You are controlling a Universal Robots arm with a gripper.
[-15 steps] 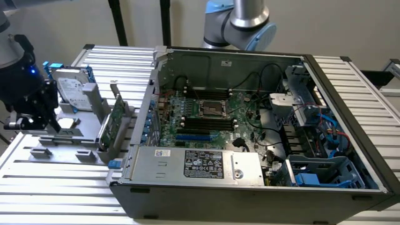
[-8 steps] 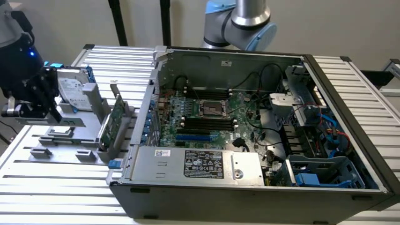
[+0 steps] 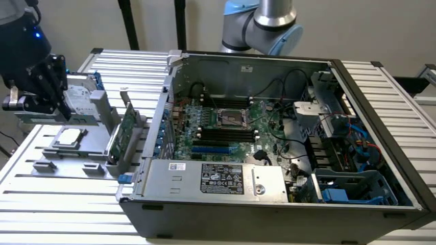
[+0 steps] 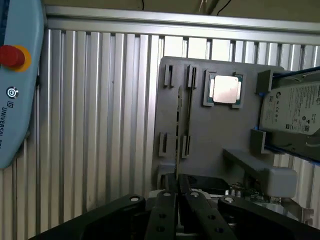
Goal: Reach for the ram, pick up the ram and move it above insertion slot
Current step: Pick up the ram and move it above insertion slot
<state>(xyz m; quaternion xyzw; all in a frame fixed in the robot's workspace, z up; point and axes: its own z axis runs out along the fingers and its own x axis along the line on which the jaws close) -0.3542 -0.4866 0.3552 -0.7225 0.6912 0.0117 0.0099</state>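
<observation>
Arm is hovering over the slatted table (image 4: pixel 100 125), outside the computer case (image 3: pixel 381 102). In the exterior view it is sitting at about 10 o'clock from the case.

Pincer (image 4: pixel 178 186) is looking down on the grey holder plate (image 4: pixel 220 135). It is shut, gripping the ram.

The ram (image 4: pixel 178 120) is held in the pincer, up above the plate, and is showing as a narrow line with dark dashes. Its long axis is running straight away from the pincer, in line with the pincer's middle, and it is reaching in between the pincer's fingers. Judgement: the reach is over, the pincer has gripped the stick, and it is already lifted clear of the plate.

Neighbours on the plate:
- The processor chip (image 4: pixel 225 90) is lying flat, just beside the far end of the ram.
- The hard drive (image 4: pixel 292 110) is standing beyond the chip.
- The wider green card (image 3: pixel 122 133) is standing upright at the plate's 3 o'clock edge in the exterior view, next to the case wall.

The black memory slots (image 3: pixel 228 133) are lying in the middle of the board inside the case. They are well apart from the pincer, at roughly 4 o'clock from it in the exterior view.
</observation>
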